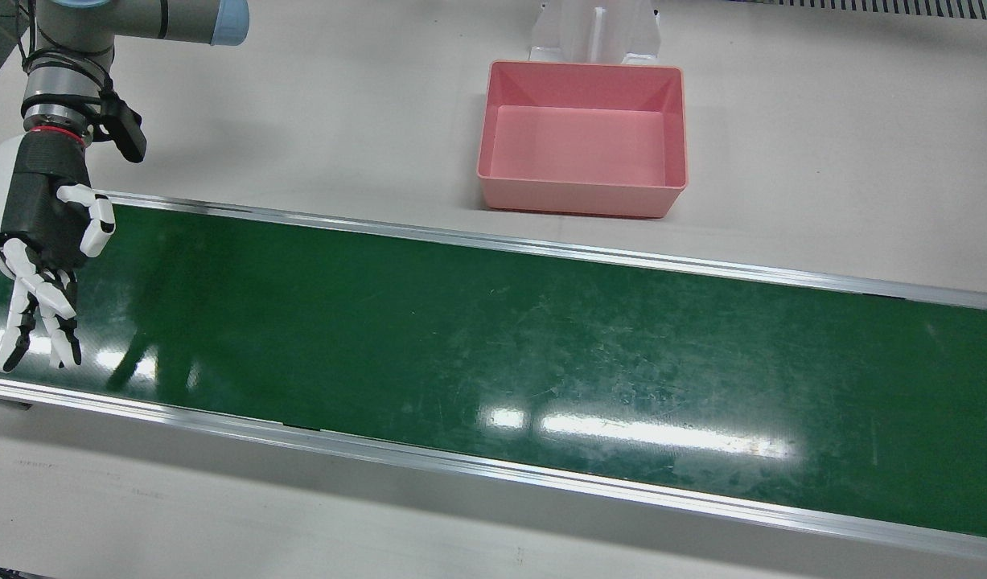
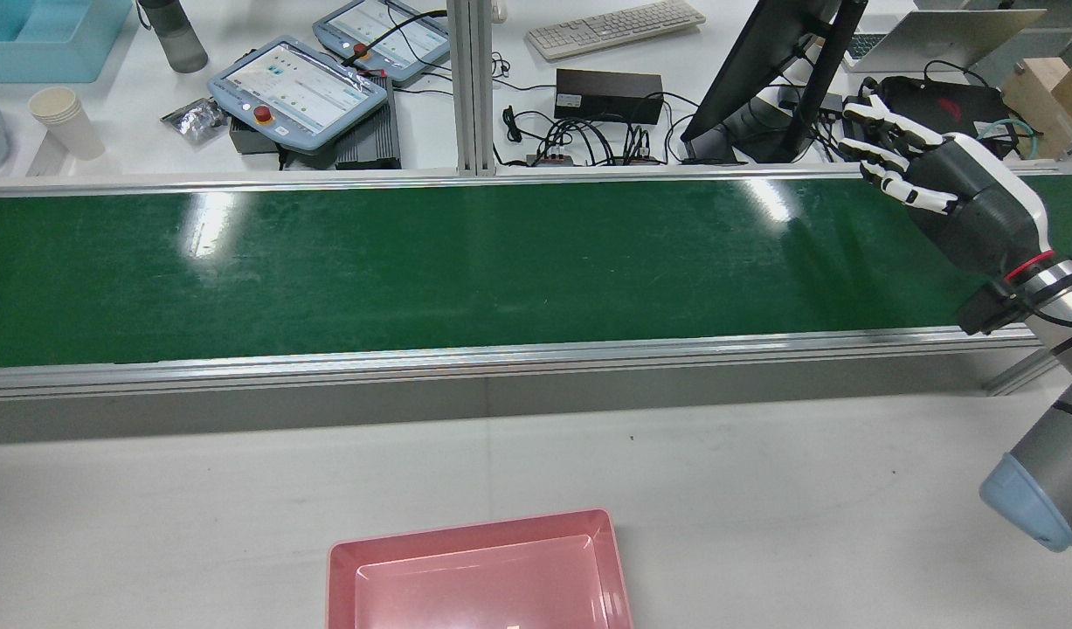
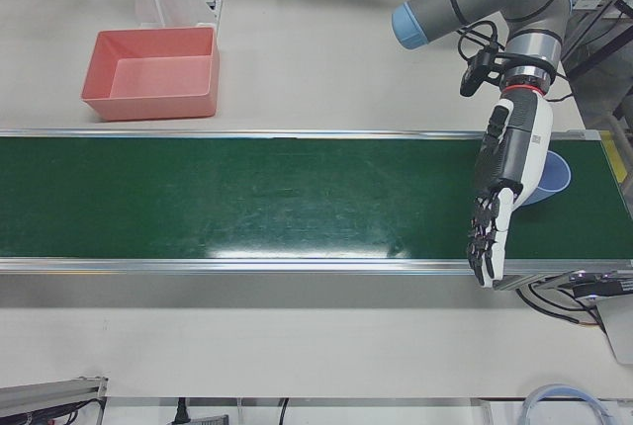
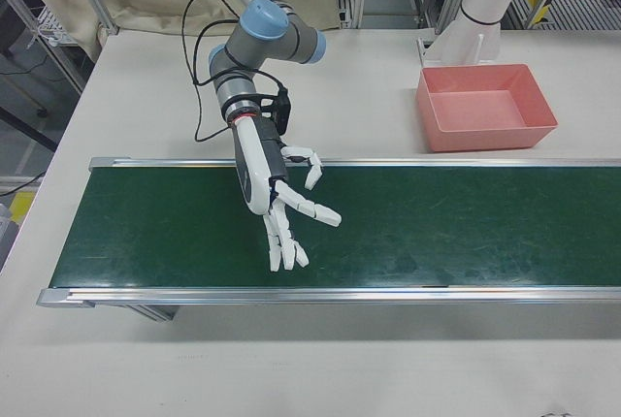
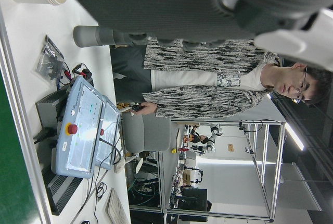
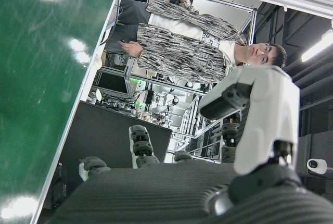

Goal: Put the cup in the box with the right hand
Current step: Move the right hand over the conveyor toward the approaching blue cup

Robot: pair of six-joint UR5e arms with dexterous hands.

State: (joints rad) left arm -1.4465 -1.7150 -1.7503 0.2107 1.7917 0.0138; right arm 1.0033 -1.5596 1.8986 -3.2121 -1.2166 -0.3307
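Observation:
A blue cup (image 3: 554, 176) sits on the green belt (image 1: 493, 338) at its right end in the left-front view, partly hidden behind my left hand (image 3: 506, 188). That hand is open, fingers pointing nearly level over the belt's near edge. My right hand (image 1: 39, 241) hovers open and empty over the other end of the belt, fingers spread; it also shows in the rear view (image 2: 955, 196) and the right-front view (image 4: 272, 189). The empty pink box (image 1: 581, 68) stands on the white table behind the belt, about midway between the two hands.
A white pedestal (image 1: 594, 32) stands just behind the box. Beyond the belt, a desk holds teach pendants (image 2: 300, 87), a keyboard (image 2: 614, 26), a monitor (image 2: 763, 79), cables and stacked paper cups (image 2: 55, 118). A person stands there.

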